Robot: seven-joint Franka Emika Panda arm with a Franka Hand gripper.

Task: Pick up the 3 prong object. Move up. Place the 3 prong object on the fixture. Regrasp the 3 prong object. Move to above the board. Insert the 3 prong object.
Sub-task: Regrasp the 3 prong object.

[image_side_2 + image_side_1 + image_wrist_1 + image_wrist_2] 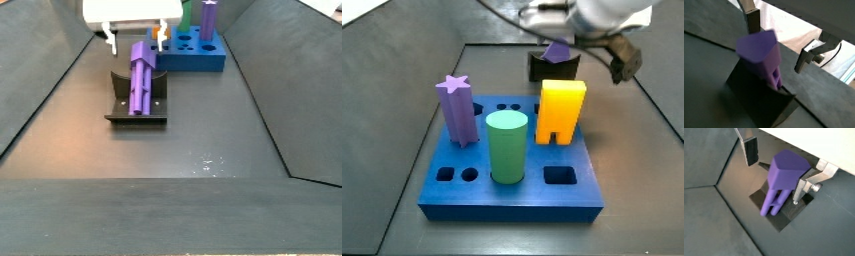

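Note:
The light-purple 3 prong object (781,178) leans on the dark fixture (761,97), prongs pointing down its slope. In one side view the 3 prong object (142,68) lies on the fixture (136,108) beyond the blue board (509,195). My gripper (774,180) is open and straddles the upper end of the piece. One finger (751,150) stands clearly apart from it. The other finger (801,187) is close beside it, and I cannot tell whether they touch. Both wrist views show the gripper (777,47) over the block's top end.
On the board stand a purple star-topped post (457,108), a green cylinder (506,145) and a yellow block (561,110). Sloped dark walls (54,90) enclose the floor. The board (201,62) sits just beyond the fixture in the other side view.

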